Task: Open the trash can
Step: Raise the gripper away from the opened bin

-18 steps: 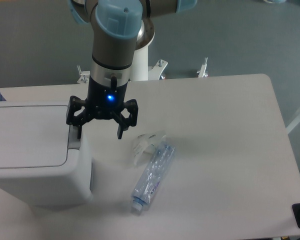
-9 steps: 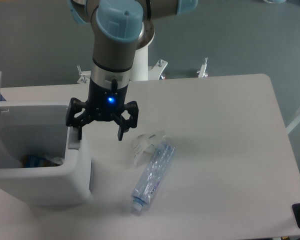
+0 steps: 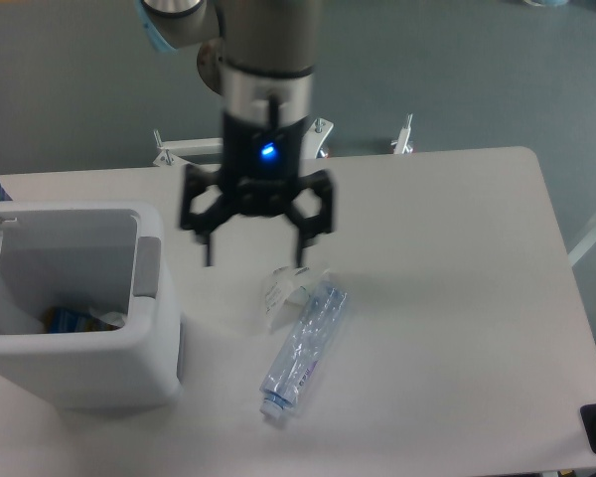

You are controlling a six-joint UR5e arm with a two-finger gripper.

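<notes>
At the left edge of the desk [image 3: 457,258] stands the trash can [image 3: 99,363], its lid swung up and its inside showing some blue and pale rubbish at the bottom, the grey push tab on its right rim. Above the desk, right of the can and apart from it, the claw [image 3: 255,251] hangs with fingers spread wide, holding nothing. Below it lies a crushed clear bottle [image 3: 303,348], beside a crumpled clear wrapper [image 3: 283,286].

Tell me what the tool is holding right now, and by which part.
Nothing. The tool is open, its fingers spread over bare table between the trash can and the crushed bottle, touching neither.
</notes>
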